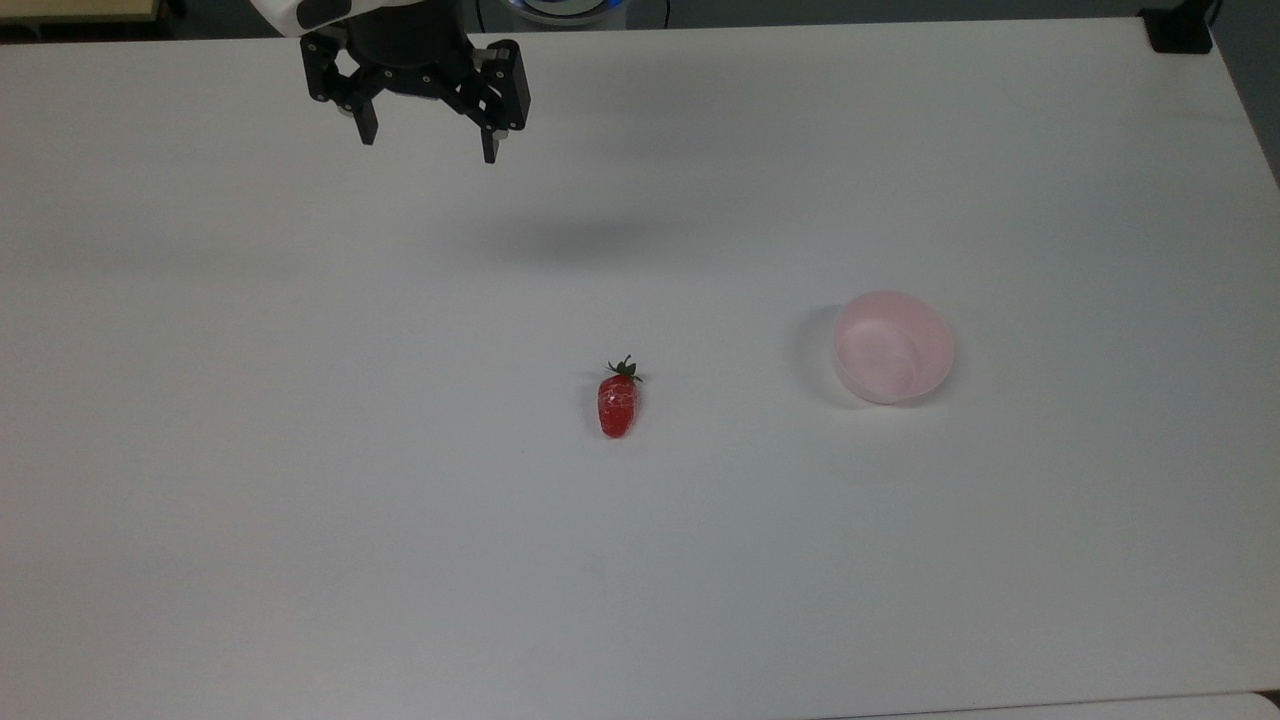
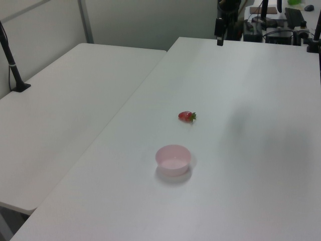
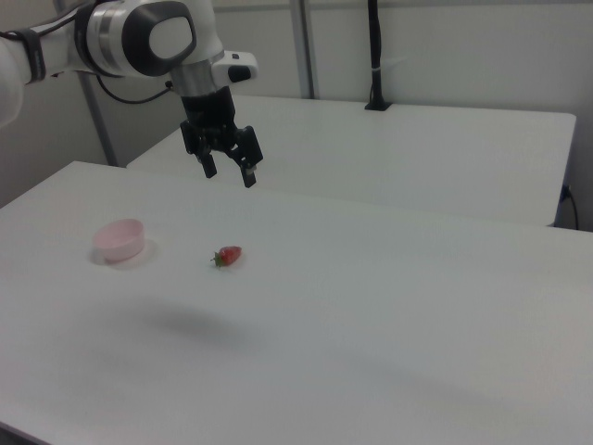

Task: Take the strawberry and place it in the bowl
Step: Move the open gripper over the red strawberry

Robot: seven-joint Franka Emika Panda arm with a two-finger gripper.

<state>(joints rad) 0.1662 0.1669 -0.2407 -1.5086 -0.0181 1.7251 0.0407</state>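
White tabletop (image 1: 300,500) fills the top view. The strawberry (image 1: 618,400) lies near the middle, with the bowl (image 1: 893,346) well apart on the top view's right. The fingers (image 1: 428,150) hang open and empty, high and far from the berry.

From the right view, the fingers (image 3: 228,173) only seem to float above the strawberry (image 3: 227,255). It looks slippery, so a crooked squeeze could make it roll away.

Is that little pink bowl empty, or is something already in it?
Empty. The top view looks into the bowl and shows only its pale pink inside; the strawberry lies on the table, apart from it.
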